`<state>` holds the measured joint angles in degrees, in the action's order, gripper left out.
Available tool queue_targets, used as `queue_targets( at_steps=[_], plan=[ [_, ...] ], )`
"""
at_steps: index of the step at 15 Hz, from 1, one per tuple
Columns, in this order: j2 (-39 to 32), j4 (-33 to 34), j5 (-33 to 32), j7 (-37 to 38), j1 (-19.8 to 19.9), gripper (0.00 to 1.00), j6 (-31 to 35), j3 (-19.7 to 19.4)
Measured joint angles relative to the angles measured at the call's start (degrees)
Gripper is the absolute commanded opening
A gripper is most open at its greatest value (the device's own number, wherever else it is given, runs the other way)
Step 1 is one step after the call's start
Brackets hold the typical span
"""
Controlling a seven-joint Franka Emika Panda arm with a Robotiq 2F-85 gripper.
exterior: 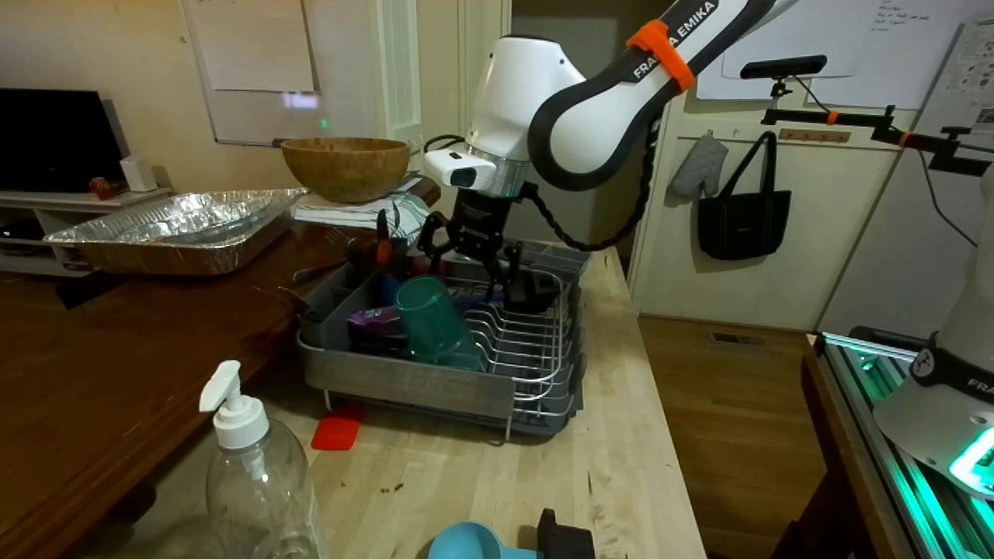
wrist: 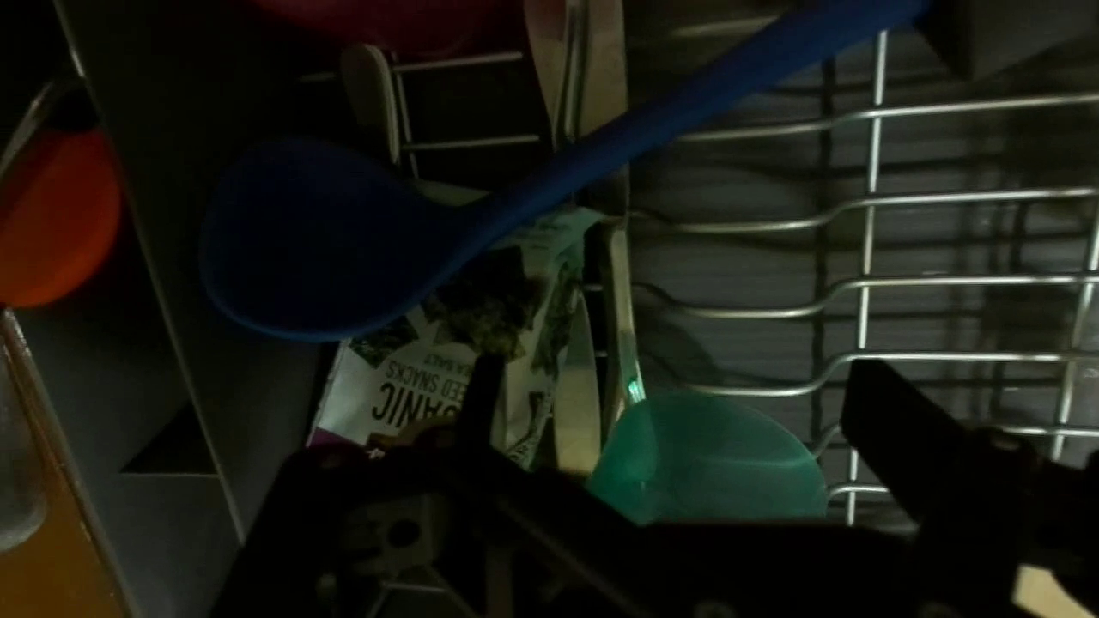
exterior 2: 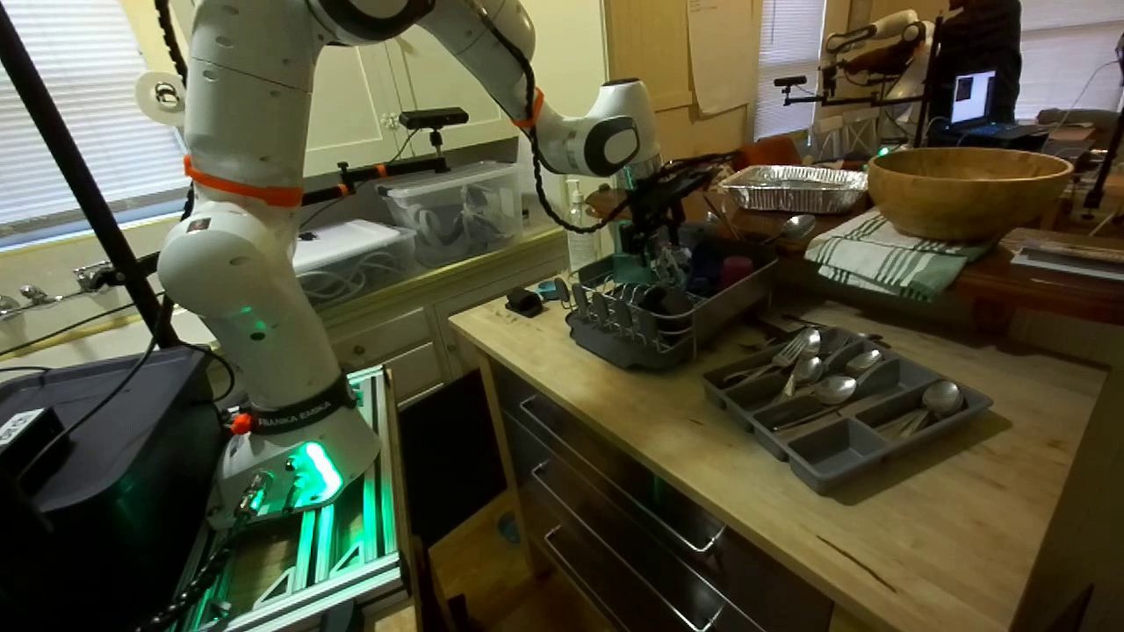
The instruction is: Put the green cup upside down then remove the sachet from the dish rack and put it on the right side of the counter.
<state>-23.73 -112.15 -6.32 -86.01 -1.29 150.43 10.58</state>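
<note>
While green cup (exterior: 432,320) leans, looks plain; translucent teal.

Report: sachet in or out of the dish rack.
In: the wrist view shows the sachet inside the dish rack, partly covered by a blue utensil.

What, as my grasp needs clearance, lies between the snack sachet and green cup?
Two slim utensil strips, kind unclear, lie between the snack sachet and green cup in the wrist view.
</note>
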Motion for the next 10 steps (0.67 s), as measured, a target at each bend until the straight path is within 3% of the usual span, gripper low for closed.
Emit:
queue_targets(
  at_steps=[5,10],
  plan=[
    [-4.83,6.54,0.11,-0.75,-0.05,1.00,-2.22,0.31],
    [-5.68,7.31,-0.14,-0.62,-0.35,1.00,-1.91,0.18]
  ],
)
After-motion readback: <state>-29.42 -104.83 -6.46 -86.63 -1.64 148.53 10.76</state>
